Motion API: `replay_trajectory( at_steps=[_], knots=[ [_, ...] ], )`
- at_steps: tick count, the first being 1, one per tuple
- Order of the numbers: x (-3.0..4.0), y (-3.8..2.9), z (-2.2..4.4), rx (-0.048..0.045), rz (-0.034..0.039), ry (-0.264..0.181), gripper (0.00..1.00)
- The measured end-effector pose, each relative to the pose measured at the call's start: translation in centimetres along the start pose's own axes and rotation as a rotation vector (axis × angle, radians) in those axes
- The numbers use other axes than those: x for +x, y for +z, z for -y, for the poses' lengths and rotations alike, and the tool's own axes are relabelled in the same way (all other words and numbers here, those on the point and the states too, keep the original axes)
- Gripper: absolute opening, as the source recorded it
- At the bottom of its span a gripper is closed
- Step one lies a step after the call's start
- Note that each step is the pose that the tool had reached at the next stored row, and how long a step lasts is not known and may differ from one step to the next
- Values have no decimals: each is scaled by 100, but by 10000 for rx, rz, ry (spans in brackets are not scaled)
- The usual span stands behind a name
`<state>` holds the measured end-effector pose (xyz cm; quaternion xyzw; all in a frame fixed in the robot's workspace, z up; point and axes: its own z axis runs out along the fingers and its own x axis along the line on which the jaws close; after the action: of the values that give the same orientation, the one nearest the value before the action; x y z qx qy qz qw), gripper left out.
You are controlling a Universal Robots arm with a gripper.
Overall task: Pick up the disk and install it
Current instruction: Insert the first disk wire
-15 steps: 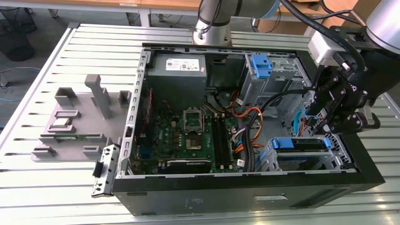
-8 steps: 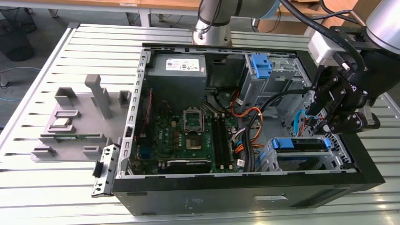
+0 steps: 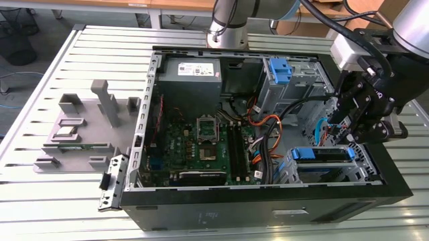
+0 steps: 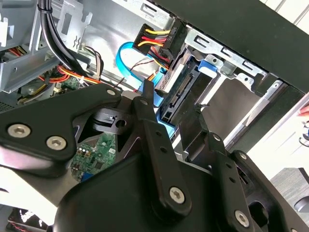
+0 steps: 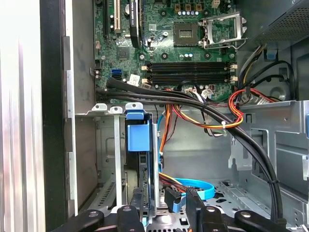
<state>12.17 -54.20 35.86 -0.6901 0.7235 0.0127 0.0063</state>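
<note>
The disk (image 3: 323, 153) stands on edge in the drive cage (image 3: 365, 168) at the computer case's (image 3: 201, 217) corner, by the surface's (image 3: 60, 213) edge on the exterior view's right; the pincer (image 4: 173, 99) is part open, straddling its connector end

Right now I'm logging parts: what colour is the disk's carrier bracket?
Blue carrier bracket, clearest in the first wrist view.

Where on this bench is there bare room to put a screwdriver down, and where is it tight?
Bare table lies on the exterior view's left, between the grey fixture and the far edge, and at the near corner beside the computer case. Inside it is crowded: cables fill the gap between motherboard and disk.
</note>
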Motion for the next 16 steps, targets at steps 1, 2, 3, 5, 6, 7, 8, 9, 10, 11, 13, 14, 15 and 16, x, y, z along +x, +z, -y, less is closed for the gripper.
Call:
replay_trajectory(
  at_steps=[1,2,3,5,6,7,8,9,10,11,13,14,15,16],
  knots=[
    [0,0,0,0,0,0,48],
    [0,0,0,0,0,0,48],
    [0,0,0,0,0,0,48],
    [0,0,0,0,0,0,48],
    [0,0,0,0,0,0,48],
    [0,0,0,0,-1,0,47],
    [0,0,0,0,-1,0,41],
    [0,0,0,0,-1,0,41],
    [0,0,0,0,0,0,34],
    [0,0,0,0,-1,1,34],
    [0,0,0,0,-1,0,34],
    [0,0,0,0,-1,0,33],
    [0,0,0,0,-1,0,33],
    [0,0,0,0,-1,0,26]
  ],
)
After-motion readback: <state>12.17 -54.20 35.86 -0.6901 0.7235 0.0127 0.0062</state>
